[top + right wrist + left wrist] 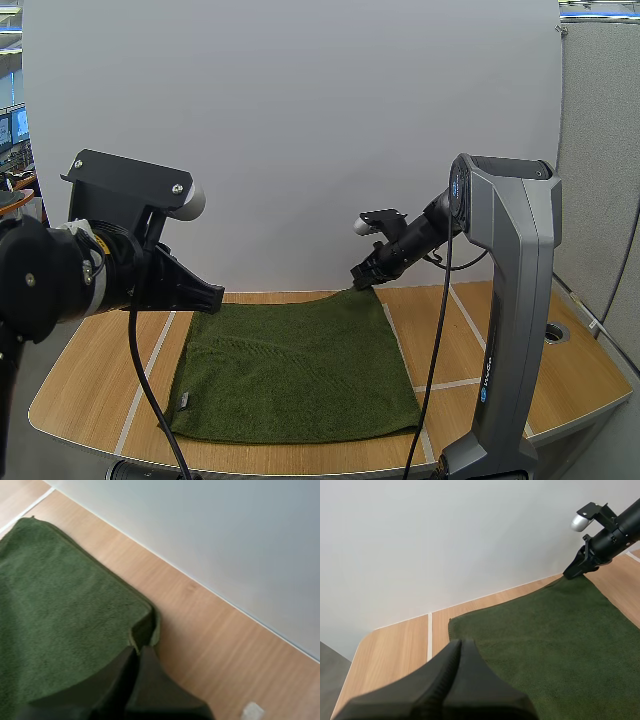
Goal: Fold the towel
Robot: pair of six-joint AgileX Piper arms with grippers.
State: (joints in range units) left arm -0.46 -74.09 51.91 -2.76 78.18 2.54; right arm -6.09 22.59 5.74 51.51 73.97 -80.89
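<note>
Fingers of the right arm (152, 685), black and tapered, are closed to a narrow wedge. Their tips pinch the far right corner of the towel (300, 365), where the cloth curls up slightly and its hemmed edge shows a small notch. Fingers of the left arm (437, 682) lie pressed together as one dark ribbed wedge with nothing between them, hanging well above the towel's far left corner.

The towel is dark green terry with a fine looped pile. It is roughly square and spread flat in a single layer at the middle of the counter (100, 370). A small pale tag (184, 401) sits at its near left edge.

The counter is light wood-grain laminate with rounded corners, crossed by thin white lines (152, 360) that run beside the towel's left and right edges. A plain, matte white panel (300, 120) stands along the counter's far edge, just behind the towel.
</note>
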